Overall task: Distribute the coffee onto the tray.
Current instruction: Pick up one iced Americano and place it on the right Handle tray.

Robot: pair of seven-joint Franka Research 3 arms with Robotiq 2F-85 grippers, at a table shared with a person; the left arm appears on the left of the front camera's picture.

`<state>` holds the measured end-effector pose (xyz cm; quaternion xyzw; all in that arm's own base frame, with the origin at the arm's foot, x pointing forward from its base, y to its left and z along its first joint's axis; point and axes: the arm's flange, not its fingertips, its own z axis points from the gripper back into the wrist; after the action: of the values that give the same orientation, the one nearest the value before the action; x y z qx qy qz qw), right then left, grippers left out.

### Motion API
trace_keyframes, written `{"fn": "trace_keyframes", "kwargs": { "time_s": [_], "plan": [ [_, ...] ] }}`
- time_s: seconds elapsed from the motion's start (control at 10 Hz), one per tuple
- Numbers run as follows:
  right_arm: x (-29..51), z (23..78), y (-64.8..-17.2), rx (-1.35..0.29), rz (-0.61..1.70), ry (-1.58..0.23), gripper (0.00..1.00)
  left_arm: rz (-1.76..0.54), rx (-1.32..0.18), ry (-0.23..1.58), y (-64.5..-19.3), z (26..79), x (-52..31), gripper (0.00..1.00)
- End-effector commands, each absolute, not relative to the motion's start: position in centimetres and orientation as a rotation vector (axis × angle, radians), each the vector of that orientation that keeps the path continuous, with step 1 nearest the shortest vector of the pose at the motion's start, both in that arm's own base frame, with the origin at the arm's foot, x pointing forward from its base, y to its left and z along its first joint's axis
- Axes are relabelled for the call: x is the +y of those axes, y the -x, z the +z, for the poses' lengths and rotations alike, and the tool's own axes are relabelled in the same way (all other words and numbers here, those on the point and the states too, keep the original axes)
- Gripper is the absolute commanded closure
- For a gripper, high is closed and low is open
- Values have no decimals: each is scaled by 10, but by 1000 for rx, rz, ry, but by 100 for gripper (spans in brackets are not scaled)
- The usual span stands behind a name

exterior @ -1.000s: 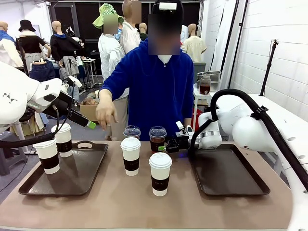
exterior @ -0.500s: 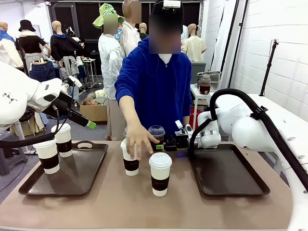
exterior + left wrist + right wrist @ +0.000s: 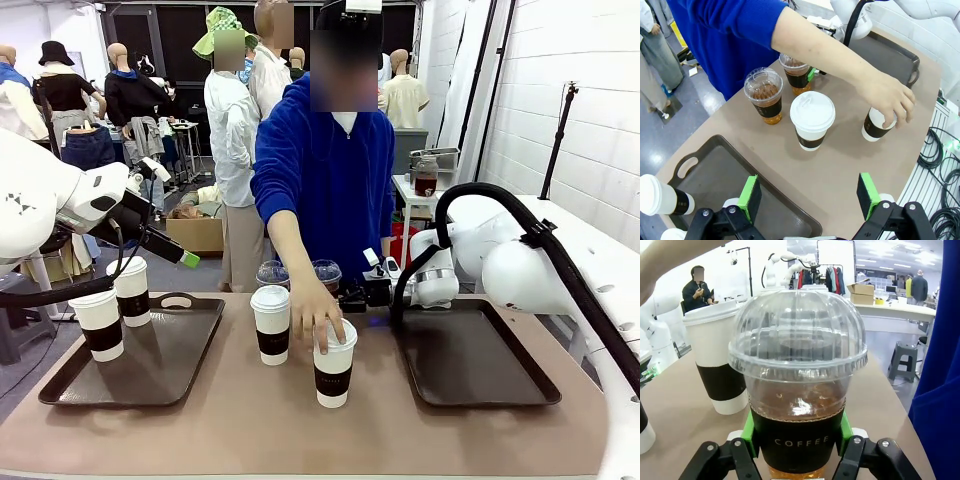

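Right gripper [image 3: 796, 434] jaws closed on sleeve of clear dome-lidded cup [image 3: 797, 340], stood on tabletop [image 3: 682, 390] beside white paper cup [image 3: 715, 350]. Left gripper [image 3: 808, 196] jaws held wide apart, empty, above tray [image 3: 715, 170] edge. Front paper cup [image 3: 333, 378] grasped by person's hand [image 3: 322, 322]

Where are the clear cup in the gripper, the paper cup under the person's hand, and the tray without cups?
Clear cup [image 3: 797, 335]: right wrist view, dome lid.
Paper cup [image 3: 333, 381]: front view, dark sleeve.
Tray [image 3: 470, 365]: front view, bare floor.

Bright even indoor light, sharp frames
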<state>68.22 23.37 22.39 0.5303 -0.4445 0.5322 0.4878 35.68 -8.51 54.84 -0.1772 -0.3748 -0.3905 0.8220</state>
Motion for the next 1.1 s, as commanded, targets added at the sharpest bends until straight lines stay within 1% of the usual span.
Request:
{"fn": "trace_keyframes", "kwargs": {
  "time_s": [0.0, 0.6, 0.8, 1.0],
  "plan": [
    [232, 250, -689, -1060, 1305, -1292, 31, -829, -799, 393, -357, 547, -84, 0],
    [176, 340, -689, -1091, 1329, -1255, 31, -829, -799, 393, -357, 547, -84, 0],
    [145, 364, -676, -1086, 1334, -1245, 31, -829, -799, 393, -357, 547, -84, 0],
    [116, 375, -659, -1084, 1334, -1241, 31, -829, -799, 393, -357, 547, -84, 0]
  ]
}}
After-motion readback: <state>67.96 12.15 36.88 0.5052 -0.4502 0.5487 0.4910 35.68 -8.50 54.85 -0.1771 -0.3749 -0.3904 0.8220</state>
